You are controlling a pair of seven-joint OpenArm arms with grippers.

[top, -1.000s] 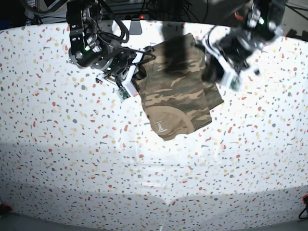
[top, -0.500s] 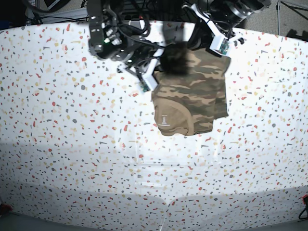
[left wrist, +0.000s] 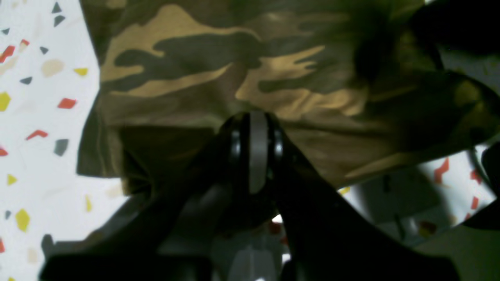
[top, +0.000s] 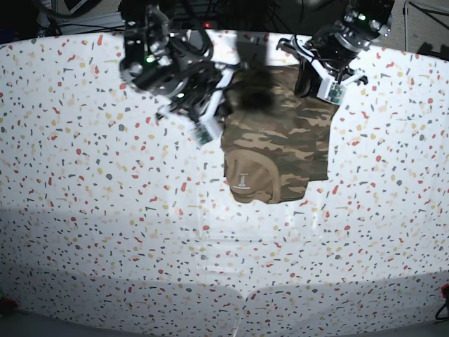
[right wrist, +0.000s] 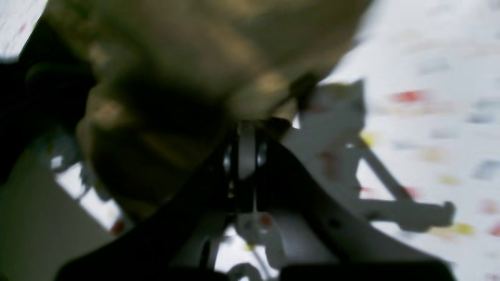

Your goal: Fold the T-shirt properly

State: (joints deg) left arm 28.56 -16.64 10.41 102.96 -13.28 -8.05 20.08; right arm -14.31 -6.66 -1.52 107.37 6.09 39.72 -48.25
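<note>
The camouflage T-shirt (top: 280, 140) lies as a folded block on the speckled table, its tan collar and label (top: 242, 179) at the near left corner. Both grippers hold its far edge. My right gripper (top: 231, 98), on the base view's left, pinches the far left corner. My left gripper (top: 307, 84) pinches the far right corner. In the left wrist view the left gripper (left wrist: 254, 125) is shut on a fold of the T-shirt (left wrist: 218, 70). The blurred right wrist view shows the right gripper (right wrist: 246, 130) shut on the T-shirt (right wrist: 195, 47).
The white table (top: 105, 210) with coloured flecks spreads around the shirt on all sides. Dark cables and equipment (top: 210, 14) crowd the far edge behind both arms. A small red item (top: 444, 289) sits at the near right edge.
The right arm has swung right with the shirt's far edge. The shirt has turned from tilted to square, and its body has shifted right. The left arm has drawn back toward the far side.
</note>
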